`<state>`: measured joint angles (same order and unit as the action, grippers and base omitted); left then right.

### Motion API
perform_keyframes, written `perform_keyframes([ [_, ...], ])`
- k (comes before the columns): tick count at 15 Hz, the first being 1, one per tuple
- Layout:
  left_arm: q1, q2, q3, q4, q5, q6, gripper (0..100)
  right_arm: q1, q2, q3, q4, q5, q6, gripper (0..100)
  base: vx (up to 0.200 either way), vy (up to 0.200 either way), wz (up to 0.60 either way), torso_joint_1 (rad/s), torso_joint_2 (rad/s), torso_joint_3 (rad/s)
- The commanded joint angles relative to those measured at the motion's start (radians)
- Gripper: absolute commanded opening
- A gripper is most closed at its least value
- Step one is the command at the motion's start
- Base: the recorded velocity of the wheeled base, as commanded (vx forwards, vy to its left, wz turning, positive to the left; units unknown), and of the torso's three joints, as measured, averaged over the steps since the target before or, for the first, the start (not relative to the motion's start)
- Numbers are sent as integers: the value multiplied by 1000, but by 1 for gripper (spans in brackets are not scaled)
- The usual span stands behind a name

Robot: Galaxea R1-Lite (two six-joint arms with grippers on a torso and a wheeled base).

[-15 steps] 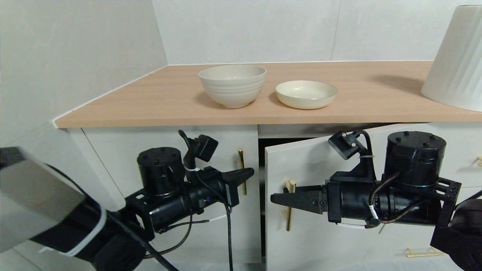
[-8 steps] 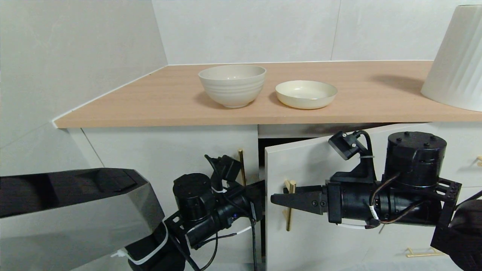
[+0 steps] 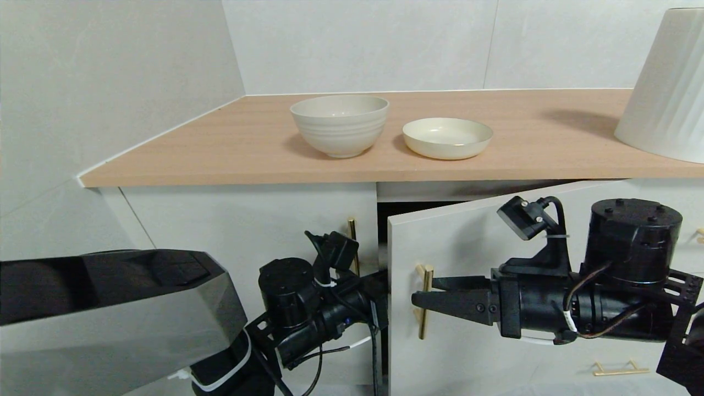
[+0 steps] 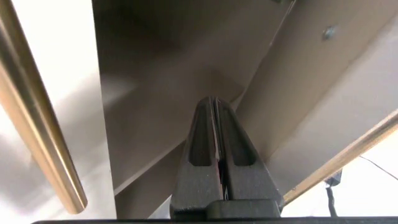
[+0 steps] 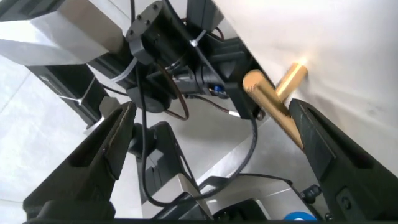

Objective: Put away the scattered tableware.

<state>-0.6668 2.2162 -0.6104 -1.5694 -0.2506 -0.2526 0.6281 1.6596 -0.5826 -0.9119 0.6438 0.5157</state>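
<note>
Low at left, left pincer (image 3: 380, 289) level with the cupboard fronts, tip nosed into the dark gap between left door (image 3: 247, 231) and right door (image 3: 467, 236), right door standing ajar. Fingers pressed together, gripping nothing; plain in the left wrist view, left pincer (image 4: 214, 107) a single closed wedge aimed into the shadowed interior, left door handle (image 4: 37, 124) just beside it. In the head view the tip itself hidden at the door edge, left door handle (image 3: 352, 245) upright close above. Up on the counter (image 3: 220, 148), well above and apart from both pincers: deep bowl (image 3: 339, 124), ribbed, upright, and just to its right a shallow dish (image 3: 446, 136), the two near but not touching, neither touched by any pincer. Further right and lower, right pincer (image 3: 434, 292) pointing leftward at the ajar door's edge, fingers apart, straddling the right door handle (image 3: 423, 300). Contact with the bar not decidable from the head view; right wrist view clearer, right pincer (image 5: 211, 109) spread wide with the right door handle (image 5: 268, 99) between the fingers, closer to one finger, no clamp seen, the left arm's dark links beyond. At far right on the counter, white lampshade (image 3: 668, 88), well apart from the dish. Small brass pull (image 3: 616, 368) low on the neighbouring front.
</note>
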Motion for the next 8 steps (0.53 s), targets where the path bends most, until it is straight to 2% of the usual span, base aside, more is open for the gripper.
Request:
perform_keyframes([
  [1,-5,-21,0,-1,-1,-1,0,-2,-14,9,1,-1,-6,100,0,0,0,0,0,0],
  [7,-14,-73,-20,23,-47,1,0,-4,-139,119,57,-10,-97,100,0,0,0,0,0,0],
  [8,-23,-95,-45,89,-58,3,0,-5,-193,148,116,-39,-108,100,0,0,0,0,0,0],
])
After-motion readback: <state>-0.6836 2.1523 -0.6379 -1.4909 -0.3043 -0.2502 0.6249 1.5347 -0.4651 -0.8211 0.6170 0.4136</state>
